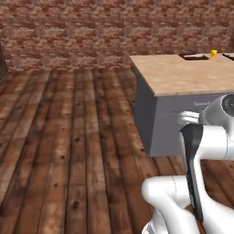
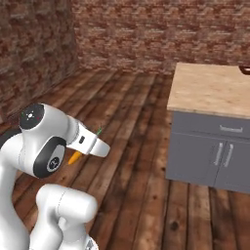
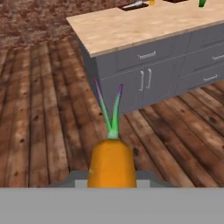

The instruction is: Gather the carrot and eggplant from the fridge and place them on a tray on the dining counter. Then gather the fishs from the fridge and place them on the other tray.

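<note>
The fingers are clamped on the carrot (image 3: 112, 162), carried leaves-forward toward the surface (image 3: 131, 26) holding the trays.

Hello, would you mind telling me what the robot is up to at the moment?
The robot is carrying a carrot in its end effector, green top pointing forward. It stands on the wooden floor, short of the dining counter, a grey island with a light wooden top. Trays and a few small items sit at the counter's far side. The carrot is not on a tray yet.
</note>
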